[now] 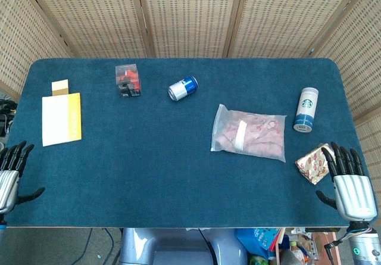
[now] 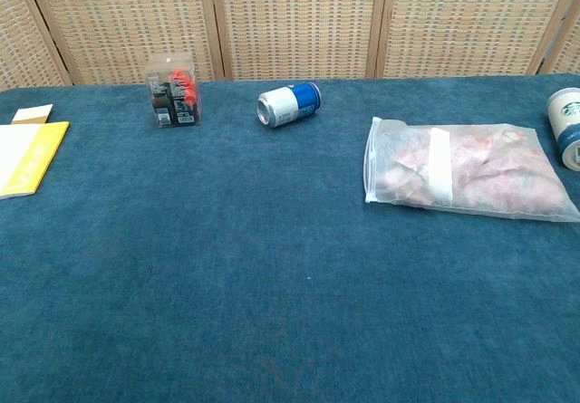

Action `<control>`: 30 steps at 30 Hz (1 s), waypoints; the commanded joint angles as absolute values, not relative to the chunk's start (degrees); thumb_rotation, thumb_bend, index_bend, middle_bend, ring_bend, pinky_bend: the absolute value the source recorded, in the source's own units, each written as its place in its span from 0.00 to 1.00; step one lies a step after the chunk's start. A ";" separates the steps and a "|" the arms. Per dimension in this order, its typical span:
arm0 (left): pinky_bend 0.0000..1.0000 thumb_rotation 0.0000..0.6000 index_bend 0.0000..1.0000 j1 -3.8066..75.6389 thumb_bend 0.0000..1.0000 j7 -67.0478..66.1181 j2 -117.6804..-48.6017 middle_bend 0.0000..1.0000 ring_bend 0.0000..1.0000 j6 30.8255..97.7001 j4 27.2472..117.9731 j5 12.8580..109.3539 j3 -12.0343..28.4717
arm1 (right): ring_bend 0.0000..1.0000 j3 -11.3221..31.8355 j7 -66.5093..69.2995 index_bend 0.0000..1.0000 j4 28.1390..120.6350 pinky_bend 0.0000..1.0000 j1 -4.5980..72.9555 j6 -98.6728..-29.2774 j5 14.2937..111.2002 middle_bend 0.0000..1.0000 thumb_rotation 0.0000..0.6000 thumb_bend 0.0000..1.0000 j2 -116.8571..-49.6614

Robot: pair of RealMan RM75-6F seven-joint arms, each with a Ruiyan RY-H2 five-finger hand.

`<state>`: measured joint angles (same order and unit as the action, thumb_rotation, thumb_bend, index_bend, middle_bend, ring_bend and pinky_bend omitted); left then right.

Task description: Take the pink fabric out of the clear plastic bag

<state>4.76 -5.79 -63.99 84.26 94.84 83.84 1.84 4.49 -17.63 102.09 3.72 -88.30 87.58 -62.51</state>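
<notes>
While both hands wait empty, fingers spread, at the near table edge | left hand [image 1: 11, 172], right hand [image 1: 350, 181] | clear plastic bag [image 2: 467, 171] with pink fabric [image 1: 253, 129] lies flat right of centre, untouched | advice: pin one end, pull fabric from opening.

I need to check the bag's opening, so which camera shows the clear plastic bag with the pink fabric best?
The chest view: the clear plastic bag fills more of the frame, with its white strip and pink fabric distinct. The head view shows the whole bag from above, smaller, its edges less clear.
</notes>
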 commanded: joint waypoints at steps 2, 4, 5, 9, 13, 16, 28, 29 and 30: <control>0.00 1.00 0.00 4.69 0.11 -5.78 -63.96 0.00 0.00 84.36 94.90 83.93 1.80 | 0.00 4.21 -17.62 0.00 102.05 0.00 3.68 -88.30 88.06 0.00 1.00 0.00 -62.47; 0.00 1.00 0.00 4.63 0.11 -5.76 -63.97 0.00 0.00 84.46 94.89 83.98 1.79 | 0.00 4.09 -17.79 0.00 101.96 0.00 3.76 -88.16 88.30 0.00 1.00 0.00 -62.56; 0.00 1.00 0.00 4.60 0.11 -5.74 -63.95 0.00 0.00 84.53 94.91 84.01 1.79 | 0.00 4.03 -17.92 0.00 101.90 0.00 3.81 -88.06 88.41 0.00 1.00 0.00 -62.62; 0.00 1.00 0.00 4.49 0.11 -5.52 -63.83 0.00 0.00 84.76 95.04 83.87 1.96 | 0.00 4.05 -16.65 0.00 102.28 0.00 4.87 -86.32 88.62 0.00 1.00 0.00 -62.92; 0.00 1.00 0.00 4.62 0.11 -5.44 -63.82 0.00 0.00 84.61 94.92 83.51 2.25 | 0.00 6.94 -12.85 0.00 101.55 0.00 9.91 -80.94 87.93 0.00 1.00 0.00 -64.20; 0.00 1.00 0.00 4.62 0.11 -5.21 -63.80 0.00 0.00 84.49 94.67 82.79 2.59 | 0.00 10.20 -13.42 0.00 100.57 0.00 15.42 -74.15 84.85 0.00 1.00 0.00 -65.16; 0.00 1.00 0.00 4.94 0.11 -5.19 -63.77 0.00 0.00 83.53 94.38 80.42 3.64 | 0.00 19.03 -26.62 0.00 94.74 0.00 35.60 -50.12 58.01 0.00 1.00 0.00 -71.80; 0.00 1.00 0.00 5.04 0.11 -5.15 -63.78 0.00 0.00 83.21 94.28 80.13 3.70 | 0.00 19.17 -28.20 0.00 93.02 0.00 37.39 -48.78 54.57 0.00 1.00 0.00 -73.01; 0.00 1.00 0.00 5.10 0.11 -5.07 -63.78 0.00 0.00 82.99 94.20 79.90 3.75 | 0.00 19.07 -29.33 0.00 91.85 0.00 38.52 -48.01 52.30 0.00 1.00 0.00 -73.82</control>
